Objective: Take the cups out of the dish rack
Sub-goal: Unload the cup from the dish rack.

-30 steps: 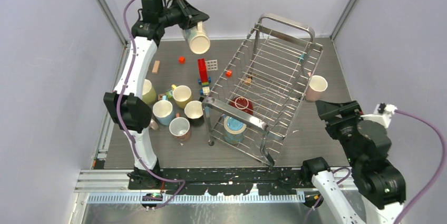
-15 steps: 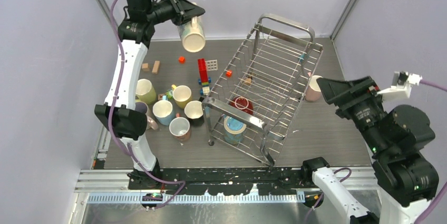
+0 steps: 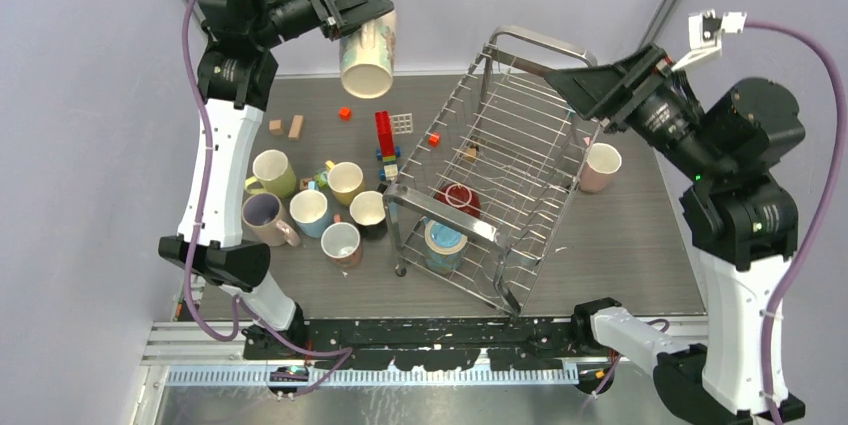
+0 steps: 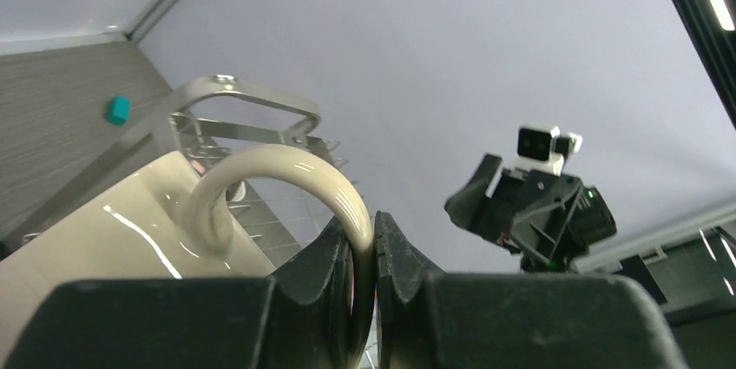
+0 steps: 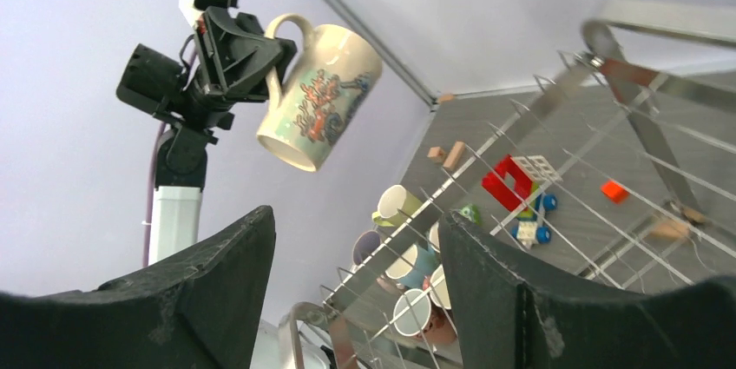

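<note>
The left gripper (image 4: 364, 247), fingers clamped on the handle of the cream mug (image 3: 368, 50) high in the upper left, best hands it over to the right gripper (image 5: 356, 221), fingers apart above the dish rack (image 3: 520, 55).

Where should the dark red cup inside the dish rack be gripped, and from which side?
Probably its upturned base, from straight above: the dark red cup stands mouth down, and the tall wire walls of the dish rack close off its sides.

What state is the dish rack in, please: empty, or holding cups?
Not empty: a dark red cup and a blue-banded cup sit inside the dish rack, at its near end.
</note>
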